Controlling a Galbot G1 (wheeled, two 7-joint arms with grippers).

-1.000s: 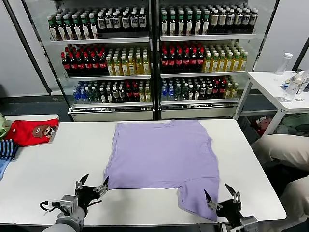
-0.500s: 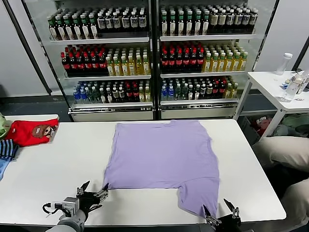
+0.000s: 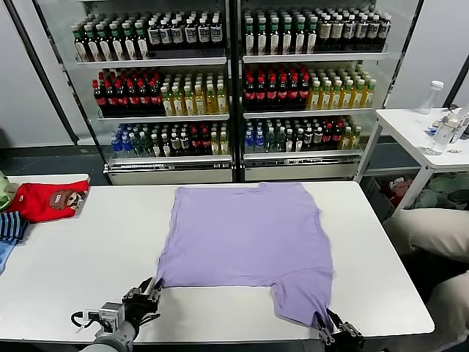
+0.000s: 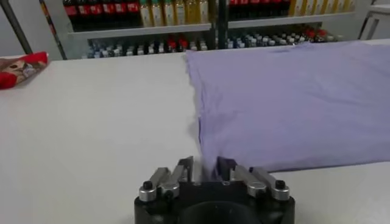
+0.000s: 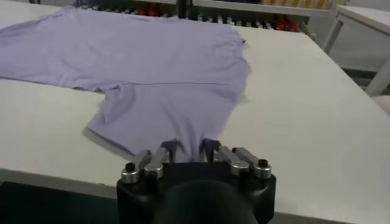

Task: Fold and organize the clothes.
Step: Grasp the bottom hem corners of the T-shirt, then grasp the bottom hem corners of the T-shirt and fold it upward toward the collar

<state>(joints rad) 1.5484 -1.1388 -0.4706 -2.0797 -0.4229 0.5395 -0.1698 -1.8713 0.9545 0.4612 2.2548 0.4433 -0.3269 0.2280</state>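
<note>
Both grippers advanced, fingers pinched on T-shirt (image 3: 245, 235): left gripper (image 3: 150, 292) corner, right gripper (image 3: 327, 328) sleeve.

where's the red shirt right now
In the head view the red shirt lies at the far left corner of the white table, on the robot's left, well apart from the lavender T-shirt and beside a striped garment.

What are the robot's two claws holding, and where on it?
Both pinch the lavender cotton T-shirt: the left gripper at its near corner, the right gripper at the edge of the near sleeve.
</note>
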